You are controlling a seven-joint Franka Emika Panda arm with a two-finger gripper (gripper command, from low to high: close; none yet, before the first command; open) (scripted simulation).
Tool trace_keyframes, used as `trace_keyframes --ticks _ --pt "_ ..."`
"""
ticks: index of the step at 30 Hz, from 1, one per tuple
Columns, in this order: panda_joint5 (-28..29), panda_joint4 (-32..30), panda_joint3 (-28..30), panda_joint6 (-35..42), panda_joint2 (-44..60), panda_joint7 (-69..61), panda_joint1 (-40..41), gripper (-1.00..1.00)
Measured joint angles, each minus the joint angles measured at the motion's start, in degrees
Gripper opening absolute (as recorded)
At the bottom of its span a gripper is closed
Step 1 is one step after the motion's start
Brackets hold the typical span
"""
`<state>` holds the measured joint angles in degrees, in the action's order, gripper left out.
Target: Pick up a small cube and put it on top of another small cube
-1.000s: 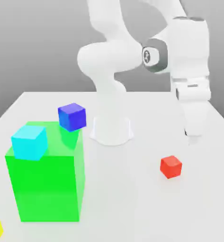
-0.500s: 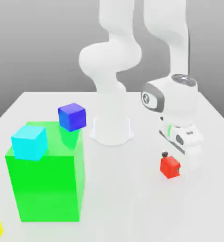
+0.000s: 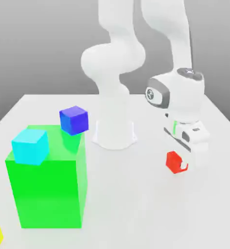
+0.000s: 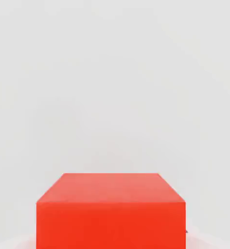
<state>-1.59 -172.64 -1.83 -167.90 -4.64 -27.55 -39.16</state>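
Jaws clamped tight on the small plain red cube (image 3: pixel 174 161), and the white two-finger gripper (image 3: pixel 181 164) points down over the pale grey table (image 3: pixel 136 204). Between the fingers sits that red cube (image 4: pixel 111 210), just above the tabletop. Well off to the exterior view's left of the jaws, a blue cube (image 3: pixel 74 119) and a cyan cube (image 3: pixel 30 146) rest atop a big green block (image 3: pixel 46 187).
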Motion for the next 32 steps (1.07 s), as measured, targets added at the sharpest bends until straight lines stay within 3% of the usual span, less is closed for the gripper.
trace_keyframes --ticks 24,28,29,32 --pt "13.8 19.2 18.2 59.0 -40.6 0.2 37.0 -1.00" --pt "15.7 14.4 20.3 53.6 -40.0 0.2 39.1 -1.00" --pt "16.0 13.1 20.7 51.7 -39.5 0.3 39.3 1.00" --pt "16.0 13.1 20.7 51.7 -39.5 0.3 39.3 1.00"
